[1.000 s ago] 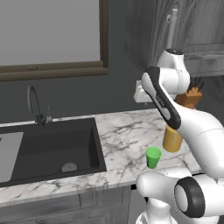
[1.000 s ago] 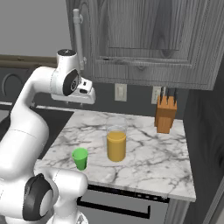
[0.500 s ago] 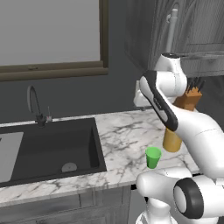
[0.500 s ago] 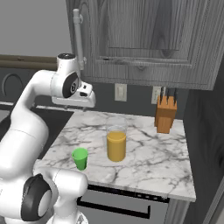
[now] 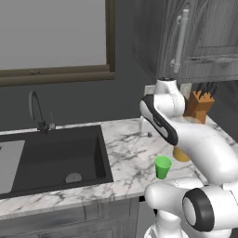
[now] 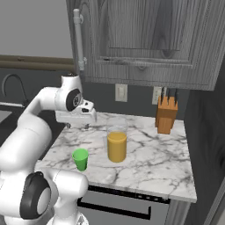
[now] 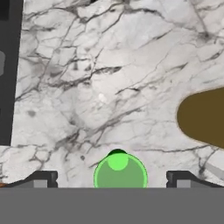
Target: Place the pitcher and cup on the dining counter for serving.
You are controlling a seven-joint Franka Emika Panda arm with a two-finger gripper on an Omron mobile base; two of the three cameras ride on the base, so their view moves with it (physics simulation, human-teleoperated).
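Note:
The small green cup (image 6: 80, 158) stands near the front edge of the marble counter (image 6: 149, 154) beside the sink. The clear pitcher (image 6: 117, 145) of orange liquid stands just right of it; in the left base view the pitcher (image 5: 180, 154) is half hidden behind my arm and the cup (image 5: 162, 167) is in front. My gripper (image 6: 78, 126) hangs open above the counter, behind and above the cup, with nothing held. Looking down from the hand, the cup (image 7: 119, 173) sits between the spread fingertips (image 7: 42, 179) and the pitcher (image 7: 204, 116) lies to the right. The dining counter is out of view.
A black sink (image 5: 51, 158) with a faucet (image 5: 37, 110) lies left of the marble. A wooden knife block (image 6: 166, 115) stands at the back right by the wall. An upper cabinet with a long handle (image 6: 79, 39) hangs above the gripper.
The hand has come down from cabinet height toward the counter above the cup, and its fingers have spread wider. The cup and pitcher have not moved.

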